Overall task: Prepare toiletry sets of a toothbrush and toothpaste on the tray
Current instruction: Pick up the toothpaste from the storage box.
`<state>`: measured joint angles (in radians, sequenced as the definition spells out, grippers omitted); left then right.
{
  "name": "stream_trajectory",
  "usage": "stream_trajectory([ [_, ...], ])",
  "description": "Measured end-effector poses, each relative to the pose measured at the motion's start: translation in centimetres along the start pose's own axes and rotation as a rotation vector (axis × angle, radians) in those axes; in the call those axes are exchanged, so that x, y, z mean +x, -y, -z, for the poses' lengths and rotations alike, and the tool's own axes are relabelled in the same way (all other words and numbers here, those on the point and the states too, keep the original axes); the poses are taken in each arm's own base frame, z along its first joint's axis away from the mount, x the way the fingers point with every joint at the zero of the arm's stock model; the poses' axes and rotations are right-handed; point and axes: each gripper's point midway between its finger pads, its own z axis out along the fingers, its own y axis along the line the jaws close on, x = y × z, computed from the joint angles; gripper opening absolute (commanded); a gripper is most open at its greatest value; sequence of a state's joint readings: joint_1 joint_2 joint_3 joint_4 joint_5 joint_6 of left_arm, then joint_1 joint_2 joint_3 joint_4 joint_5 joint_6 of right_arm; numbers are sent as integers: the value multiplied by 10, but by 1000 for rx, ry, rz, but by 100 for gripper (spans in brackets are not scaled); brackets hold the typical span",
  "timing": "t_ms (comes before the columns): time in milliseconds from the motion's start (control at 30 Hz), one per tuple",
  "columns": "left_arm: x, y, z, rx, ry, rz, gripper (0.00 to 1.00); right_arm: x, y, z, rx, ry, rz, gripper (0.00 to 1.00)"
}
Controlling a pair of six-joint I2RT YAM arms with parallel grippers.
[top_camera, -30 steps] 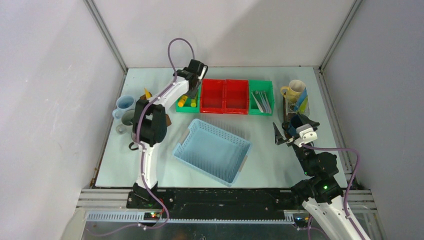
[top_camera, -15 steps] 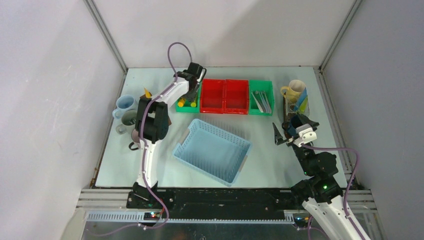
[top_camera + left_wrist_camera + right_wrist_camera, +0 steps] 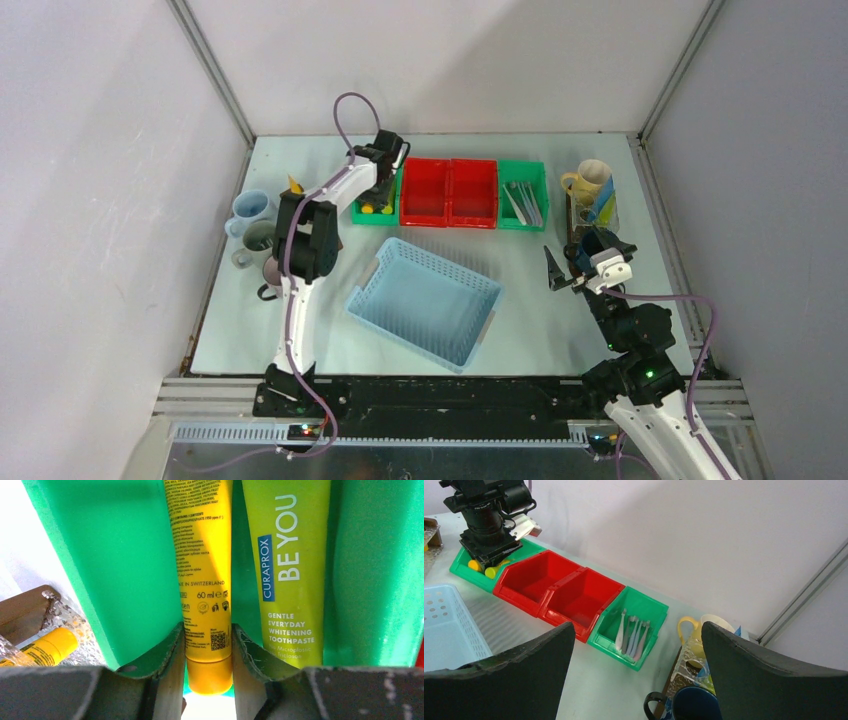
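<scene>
Left arm, far-left green bin (image 3: 372, 207), end of the bin row along the table's far edge.

- I am reading the left gripper (image 3: 207, 630) as pinching the yellow tube (image 3: 202, 555). Both fingers are lying against its flanks just above the cap, with no gap showing on either side.
- The tube is lying flat on the bin floor. A lime-green tube (image 3: 287, 570) is lying just beside it, and my right-hand finger is sitting in the slot between the two.
- The right gripper (image 3: 636, 645) is hanging spread wide and empty near the table's right edge, over the dark blue mug (image 3: 689, 705).
- That mug and the cream mug (image 3: 590, 182) are standing on what I am taking for the tray (image 3: 680, 666), along the right edge.
- A brown board corner (image 3: 22, 612) is also showing just left of the bin, so I cannot tell which board this tube is meant for.

How I am planning the lift:
- Squeezing lightly, since the tube is probably soft and could bulge or slip out of the grip.
- Rising straight up until clear of the bin walls before any sideways travel. I expect the lime tube to drag along otherwise.
- Expecting droop. The grip is at the cap end, so the long tail will likely sag.
- Going slow and keeping the tail away from the red bins (image 3: 449, 192).
</scene>
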<state>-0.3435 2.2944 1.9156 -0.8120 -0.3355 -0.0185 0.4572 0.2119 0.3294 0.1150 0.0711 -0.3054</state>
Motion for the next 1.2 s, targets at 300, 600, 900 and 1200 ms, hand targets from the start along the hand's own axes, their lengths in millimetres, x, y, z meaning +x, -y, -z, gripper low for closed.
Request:
stream_trajectory([
  [300,-10,-4,19,11,39,31,4,0,-1,0,-5,2,1,99],
  [600,-53,-31,102,22,264,140,0,-2,-2,1,-10,9,0,99],
  [900,-54,-48,168,60,451,245,0,-4,-6,1,-29,19,-3,99],
  [1200,-25,-40,207,197,602,337,0,-5,-18,-4,-87,2,-48,99],
])
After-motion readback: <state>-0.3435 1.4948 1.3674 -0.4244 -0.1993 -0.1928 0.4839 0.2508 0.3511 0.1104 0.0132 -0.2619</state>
